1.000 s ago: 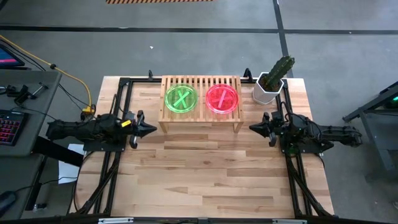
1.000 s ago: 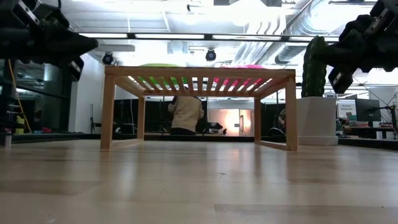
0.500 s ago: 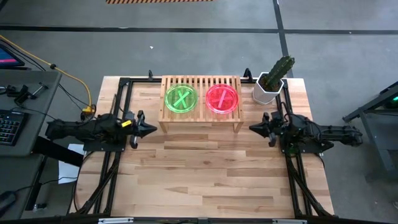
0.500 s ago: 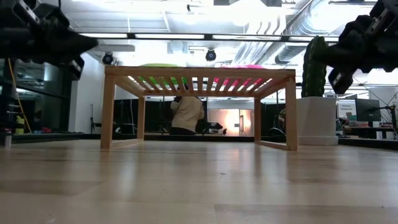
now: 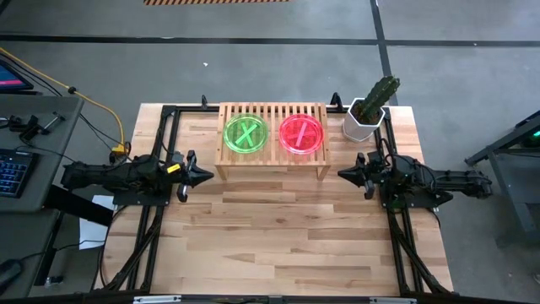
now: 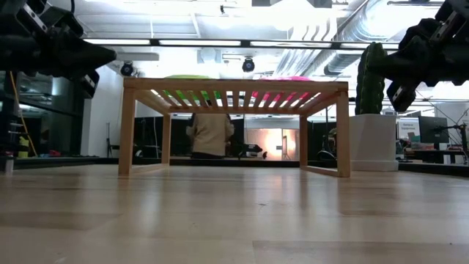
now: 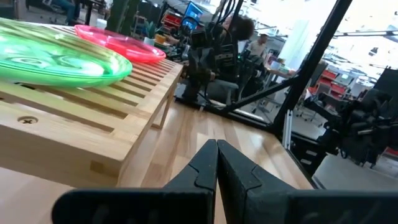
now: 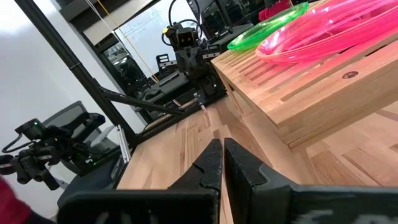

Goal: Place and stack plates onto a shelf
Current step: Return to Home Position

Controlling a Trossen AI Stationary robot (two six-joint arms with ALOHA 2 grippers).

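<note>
In the upper centre of the high view, the green plates and the pink-red plates are seen side by side on the shelf, the green ones toward the picture's left. The left gripper is held just off the shelf's left end and the right gripper off its right end, each with its fingers pressed together and nothing between them. A potted cactus is set at the upper right of the table.

Robotics lab, ceiling ducts, keyboard, concrete floor
</note>
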